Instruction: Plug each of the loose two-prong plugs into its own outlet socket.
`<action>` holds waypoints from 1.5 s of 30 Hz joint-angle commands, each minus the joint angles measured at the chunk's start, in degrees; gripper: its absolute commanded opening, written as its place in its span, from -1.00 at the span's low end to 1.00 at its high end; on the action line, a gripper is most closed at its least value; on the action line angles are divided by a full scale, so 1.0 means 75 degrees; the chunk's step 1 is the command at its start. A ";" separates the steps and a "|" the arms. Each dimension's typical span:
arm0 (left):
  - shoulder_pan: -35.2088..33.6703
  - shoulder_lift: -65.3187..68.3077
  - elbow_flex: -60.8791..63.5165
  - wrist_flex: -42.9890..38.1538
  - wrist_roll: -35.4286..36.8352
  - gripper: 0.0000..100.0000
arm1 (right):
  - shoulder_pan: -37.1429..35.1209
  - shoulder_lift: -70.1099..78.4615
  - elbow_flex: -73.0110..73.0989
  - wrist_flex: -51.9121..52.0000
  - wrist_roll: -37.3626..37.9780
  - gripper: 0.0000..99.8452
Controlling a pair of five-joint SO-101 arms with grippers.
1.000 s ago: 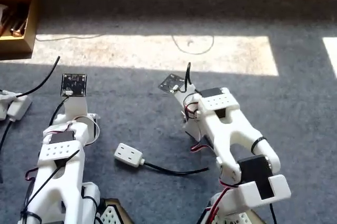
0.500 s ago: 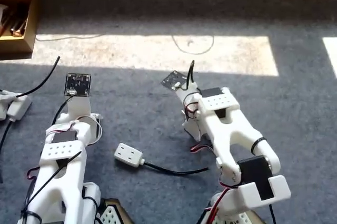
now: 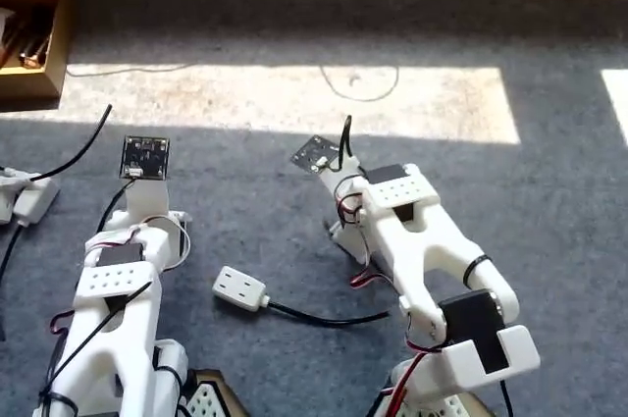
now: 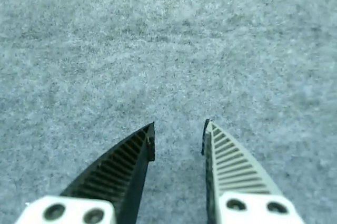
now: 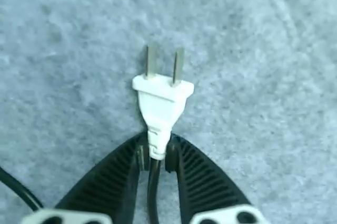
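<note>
White two-prong plug (image 5: 161, 97), pinched at its neck in the right gripper (image 5: 156, 149) above grey carpet; left gripper (image 4: 178, 139) hangs spread. Next, likely: line prongs up with the outlet socket (image 3: 240, 289) between the arms.

Left gripper (image 4: 177, 139): bare carpet (image 4: 168, 50) is seen ahead and between its parted tips. Behind it, outlet block (image 3: 240, 288) and cord (image 3: 324, 319) are laid.

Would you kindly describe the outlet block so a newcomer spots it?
On the grey carpet, look between the left arm and the right arm. The outlet block is a white bar trailing a black cord; unlike the plug, no gripper holds it.
</note>
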 commanded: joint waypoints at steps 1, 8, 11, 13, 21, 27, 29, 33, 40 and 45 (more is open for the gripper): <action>0.0123 -0.0029 -0.0018 -0.0082 -0.0059 -0.67 | -0.0088 -0.0029 -0.0358 -0.0064 -0.0082 -0.97; 0.0123 -0.0029 -0.0018 -0.0082 -0.0059 -0.67 | -0.0088 -0.0053 -0.0358 -0.0053 -0.0047 -0.96; 0.0123 -0.0029 -0.0018 -0.0082 -0.0070 -0.67 | -0.0088 -0.0064 -0.0358 -0.0018 -0.0047 -0.80; 0.0123 -0.0018 -0.0006 -0.0082 -0.0340 -0.67 | -0.0088 -0.0076 -0.0358 -0.0018 -0.0047 -0.67; 0.0135 -0.0018 -0.0006 -0.0082 -0.0516 -0.68 | -0.0088 -0.0041 -0.0358 -0.0053 -0.0047 -0.58; 0.0135 -0.0018 -0.0006 -0.0082 -0.0516 -0.68 | -0.0123 -0.0029 -0.0334 -0.0381 -0.0082 -0.58; 0.0135 -0.0018 -0.0006 -0.0082 -0.0516 -0.68 | -0.0123 -0.0018 -0.0299 -0.0686 -0.0082 -0.64; 0.0135 -0.0064 0.0088 -0.0082 -0.0527 -0.68 | -0.0135 -0.0018 -0.0275 -0.0944 -0.0070 -0.77; 0.0205 -0.0064 0.0100 -0.0082 -0.0527 -0.68 | -0.0135 -0.0006 -0.0275 -0.0604 -0.0047 -0.79; 0.0205 -0.0064 0.0100 -0.0082 -0.0527 -0.68 | -0.0111 -0.0006 -0.0264 -0.0217 -0.0082 -0.98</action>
